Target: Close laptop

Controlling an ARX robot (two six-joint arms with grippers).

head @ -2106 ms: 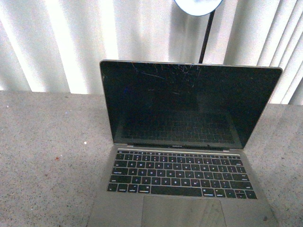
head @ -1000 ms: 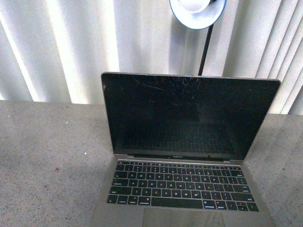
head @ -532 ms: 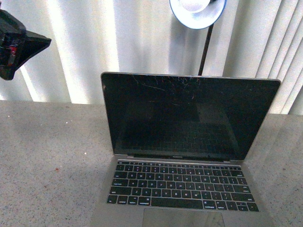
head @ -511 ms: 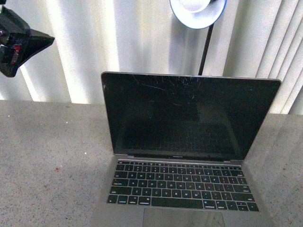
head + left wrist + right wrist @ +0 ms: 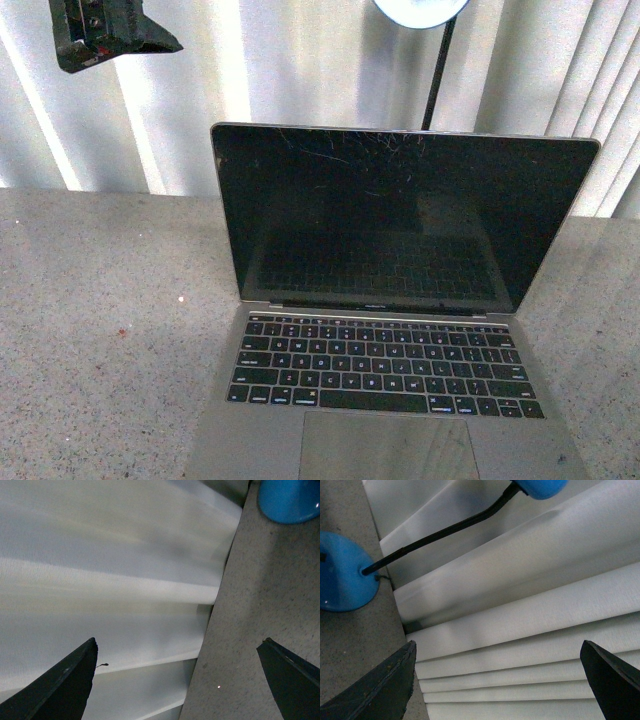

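Left to right: my left arm (image 5: 105, 35) hangs high over the far left of the counter (image 5: 100, 330), well apart from the laptop (image 5: 390, 300). Its wrist camera shows the left fingers (image 5: 62, 690) spread wide with nothing between them, only white curtain (image 5: 100, 555) and counter beyond.

The laptop sits mid-counter, open, lid tilted slightly back. Its scratched black screen (image 5: 400, 215) faces me above the keyboard (image 5: 385, 365). Behind its upper edge stands a blue lamp (image 5: 420, 8) on a black stem (image 5: 437, 70).

My right arm is outside the front camera's sight. Its wrist camera shows the right fingers (image 5: 382, 690) just as wide and empty, aimed at the curtain, the lamp's base (image 5: 342, 575) nearby.

Closing has not begun, as I read it. I see three risks:
- A reach behind the lid could snag the lamp stem and tip the lamp.
- A push landing low on the lid could slide the whole laptop toward me instead of folding it.
- A fingertip on the glass could add scratches.
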